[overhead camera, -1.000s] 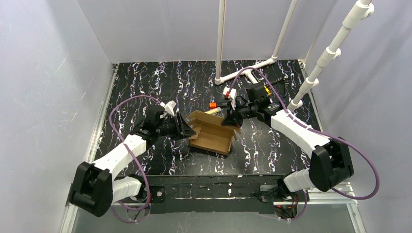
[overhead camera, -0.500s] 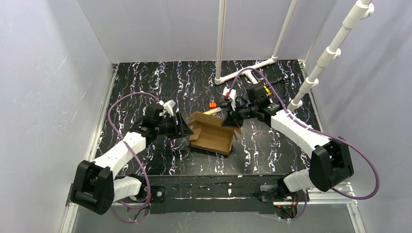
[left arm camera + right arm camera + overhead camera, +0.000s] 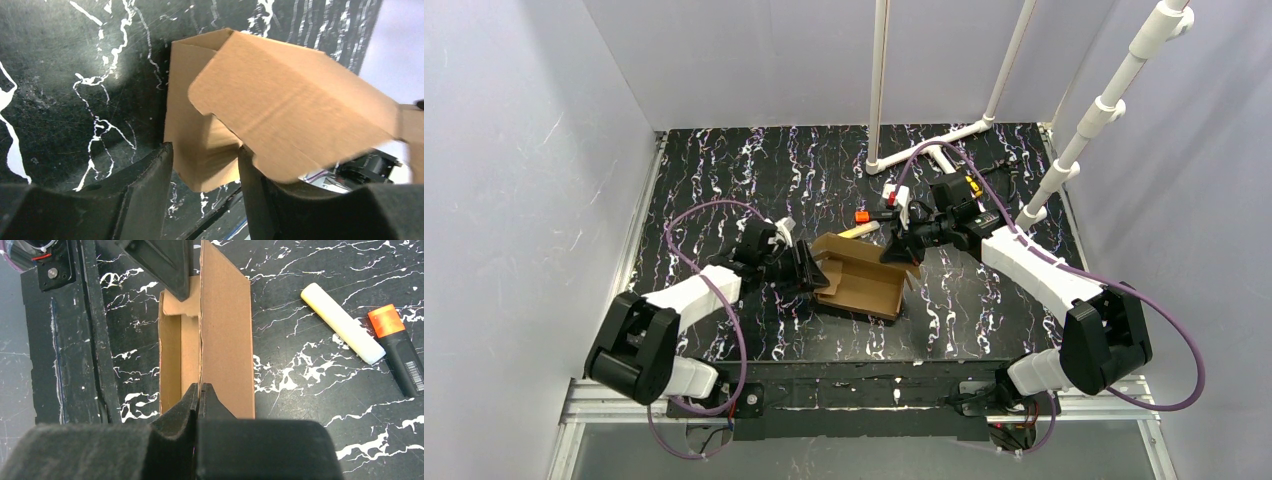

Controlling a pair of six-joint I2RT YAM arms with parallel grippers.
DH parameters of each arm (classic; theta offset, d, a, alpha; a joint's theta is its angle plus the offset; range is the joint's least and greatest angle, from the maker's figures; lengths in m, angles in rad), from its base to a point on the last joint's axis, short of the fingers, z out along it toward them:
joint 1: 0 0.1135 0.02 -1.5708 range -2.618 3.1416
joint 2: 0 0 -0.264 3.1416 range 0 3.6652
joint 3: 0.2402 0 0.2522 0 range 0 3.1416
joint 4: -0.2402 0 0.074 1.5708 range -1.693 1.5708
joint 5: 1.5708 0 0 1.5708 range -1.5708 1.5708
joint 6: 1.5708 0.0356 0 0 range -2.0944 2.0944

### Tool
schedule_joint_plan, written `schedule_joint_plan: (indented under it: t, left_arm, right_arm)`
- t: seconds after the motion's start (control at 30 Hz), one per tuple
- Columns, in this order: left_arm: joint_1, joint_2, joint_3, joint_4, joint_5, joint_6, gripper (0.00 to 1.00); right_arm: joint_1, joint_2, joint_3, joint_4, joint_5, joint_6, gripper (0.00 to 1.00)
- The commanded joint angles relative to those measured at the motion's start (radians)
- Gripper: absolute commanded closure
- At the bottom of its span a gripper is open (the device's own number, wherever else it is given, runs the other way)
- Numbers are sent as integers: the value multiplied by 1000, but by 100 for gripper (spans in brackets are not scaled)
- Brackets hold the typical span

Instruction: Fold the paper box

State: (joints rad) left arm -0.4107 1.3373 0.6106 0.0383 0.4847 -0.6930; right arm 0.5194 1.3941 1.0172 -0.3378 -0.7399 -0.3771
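The paper box [image 3: 864, 285] is plain brown cardboard, partly folded, lying mid-table with its walls up. My left gripper [image 3: 809, 268] is at its left end. In the left wrist view that gripper [image 3: 205, 152] stands open, with a side flap of the box [image 3: 200, 150] hanging between the jaws and a larger panel [image 3: 295, 100] leaning above. My right gripper [image 3: 902, 248] is at the box's far right corner. In the right wrist view it [image 3: 200, 389] is shut on the thin top edge of an upright panel of the box [image 3: 225, 315].
A pale cream marker [image 3: 342, 322] and a black marker with an orange cap [image 3: 397, 347] lie just behind the box, also in the top view [image 3: 861, 222]. A white pipe frame [image 3: 924, 150] stands at the back. The table's front rail [image 3: 90, 330] runs near the box.
My left arm has come down lower at the box's left end and its jaws have spread wider around the side flap. The right gripper has kept its pinch in place.
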Motion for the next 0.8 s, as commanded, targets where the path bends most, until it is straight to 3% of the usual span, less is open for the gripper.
schedule_joint_plan:
  t: [0.0,0.43,0.57,0.77]
  left_arm:
    - [-28,45,30,-17,-69,-5,54]
    - [-173,80,98,-161,-356,-65,79]
    - [-229,84,126,-221,-497,-77,79]
    - [-248,48,105,-219,-599,-63,80]
  right_arm:
    - [7,6,19,-4,-18,-18,99]
    - [47,25,34,-28,-36,-48,99]
    - [51,27,42,-28,-5,-42,99]
    - [51,16,54,-29,29,-35,99]
